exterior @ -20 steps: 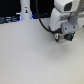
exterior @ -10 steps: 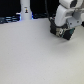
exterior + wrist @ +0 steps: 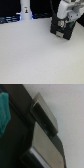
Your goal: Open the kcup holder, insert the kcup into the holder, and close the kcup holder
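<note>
The kcup holder (image 3: pixel 61 31) is a black boxy block at the far right of the exterior view. My gripper (image 3: pixel 62 23) hangs right over its top, touching or nearly touching it, and its jaws are too blurred to read. The wrist view is filled at close range by the dark body of the holder (image 3: pixel 17 144) and its grey slabs (image 3: pixel 47 146). A teal-green patch, in the colours of the kcup (image 3: pixel 4 114), shows at the picture's edge. I cannot tell whether it is held.
A white bottle-shaped object (image 3: pixel 25 11) stands at the back on the exterior view's left, in front of dark equipment (image 3: pixel 7 19). The pale tabletop (image 3: pixel 35 55) spreads across the foreground.
The arm has moved clearly up and back, uncovering the holder's front. Nothing else has visibly moved.
</note>
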Controlling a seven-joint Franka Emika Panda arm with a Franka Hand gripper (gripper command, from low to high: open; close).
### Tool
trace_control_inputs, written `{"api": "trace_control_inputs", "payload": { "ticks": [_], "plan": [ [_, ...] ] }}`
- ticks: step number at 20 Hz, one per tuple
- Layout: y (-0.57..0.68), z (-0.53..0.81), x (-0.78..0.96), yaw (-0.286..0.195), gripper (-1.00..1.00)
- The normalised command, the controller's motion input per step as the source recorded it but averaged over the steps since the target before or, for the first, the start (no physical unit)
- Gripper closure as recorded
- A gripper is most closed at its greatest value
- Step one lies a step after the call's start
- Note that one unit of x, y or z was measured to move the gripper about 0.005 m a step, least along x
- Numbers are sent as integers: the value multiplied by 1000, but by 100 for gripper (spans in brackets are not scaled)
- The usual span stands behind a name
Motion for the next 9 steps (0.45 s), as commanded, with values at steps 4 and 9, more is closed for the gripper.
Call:
{"api": "trace_control_inputs", "payload": {
  "ticks": [4,9],
  "plan": [
    [215,998,343,12,-100],
    [101,779,249,4,-100]
  ]
}}
